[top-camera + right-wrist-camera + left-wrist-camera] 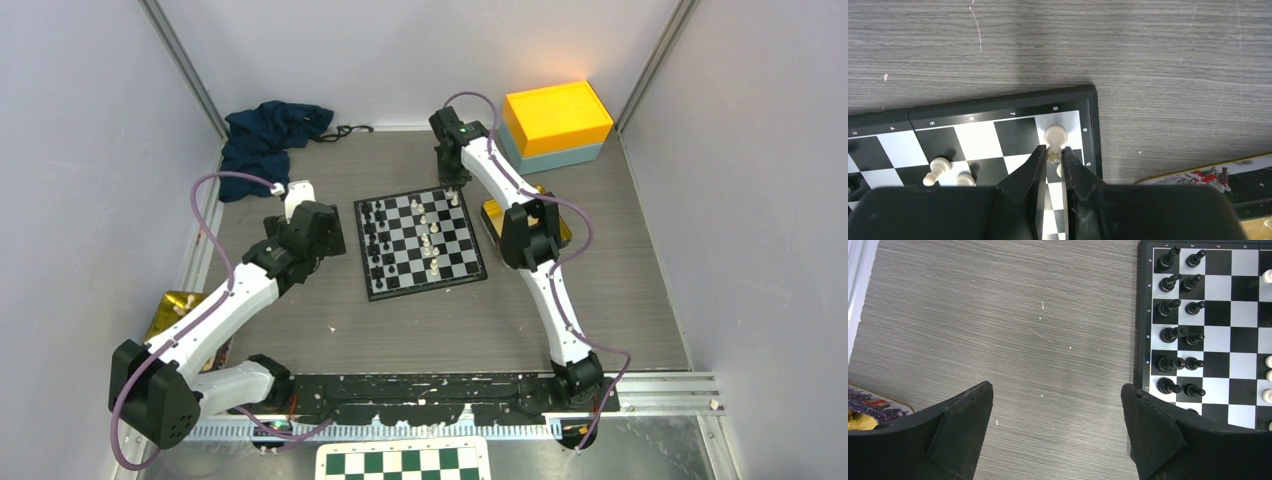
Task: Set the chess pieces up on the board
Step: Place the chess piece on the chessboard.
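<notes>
The board (425, 288) lies mid-table. Black chess pieces (377, 245) stand in two files along its left side, seen close in the left wrist view (1178, 335). Several white pieces (430, 240) are scattered over the middle squares. My right gripper (1053, 150) hangs over the board's far right corner (1088, 105), shut on the top of a white rook (1055, 135) whose base rests on the corner square. In the top view that gripper (455, 190) is at the board's far edge. My left gripper (1057, 387) is open over bare table, just left of the board (1218, 315).
A yellow box on a teal base (556, 120) sits at the back right, and a dark blue cloth (268, 135) at the back left. Open gold-lined tins lie at the left edge (175, 310) and under the right arm (1208, 175). A green-and-white checkered panel (403, 462) lies behind the arm bases.
</notes>
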You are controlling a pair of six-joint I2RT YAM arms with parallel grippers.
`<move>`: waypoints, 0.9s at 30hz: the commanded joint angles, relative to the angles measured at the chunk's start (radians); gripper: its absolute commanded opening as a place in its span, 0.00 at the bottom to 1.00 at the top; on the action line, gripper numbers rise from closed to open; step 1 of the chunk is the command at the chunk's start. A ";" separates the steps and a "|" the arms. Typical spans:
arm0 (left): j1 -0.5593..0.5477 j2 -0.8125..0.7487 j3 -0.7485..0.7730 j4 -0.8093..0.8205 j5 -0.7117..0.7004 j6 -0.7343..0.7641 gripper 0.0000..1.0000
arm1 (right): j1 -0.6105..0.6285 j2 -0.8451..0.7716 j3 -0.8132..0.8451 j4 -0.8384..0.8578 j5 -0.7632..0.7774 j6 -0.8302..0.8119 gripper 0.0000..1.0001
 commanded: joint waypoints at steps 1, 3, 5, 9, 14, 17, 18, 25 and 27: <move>0.005 0.000 0.043 0.043 -0.007 0.013 0.99 | -0.007 0.005 0.047 0.003 -0.011 0.010 0.11; 0.005 0.001 0.043 0.045 -0.007 0.013 0.99 | -0.008 0.007 0.048 0.002 -0.013 0.010 0.12; 0.005 0.002 0.043 0.045 -0.005 0.014 1.00 | -0.008 0.008 0.049 0.003 -0.013 0.011 0.14; 0.005 0.004 0.043 0.047 -0.005 0.014 1.00 | -0.007 0.011 0.054 0.004 -0.014 0.011 0.20; 0.006 0.006 0.042 0.048 -0.005 0.016 1.00 | -0.010 0.011 0.057 0.006 -0.016 0.012 0.29; 0.006 0.006 0.042 0.049 -0.004 0.015 1.00 | -0.009 0.011 0.060 0.006 -0.015 0.010 0.34; 0.006 0.005 0.042 0.049 -0.004 0.016 1.00 | -0.010 0.010 0.060 0.006 -0.016 0.009 0.34; 0.006 0.006 0.050 0.047 -0.004 0.019 1.00 | -0.010 0.002 0.068 0.013 -0.014 0.007 0.36; 0.006 0.004 0.053 0.046 -0.005 0.022 1.00 | -0.011 -0.004 0.076 0.015 -0.012 0.006 0.36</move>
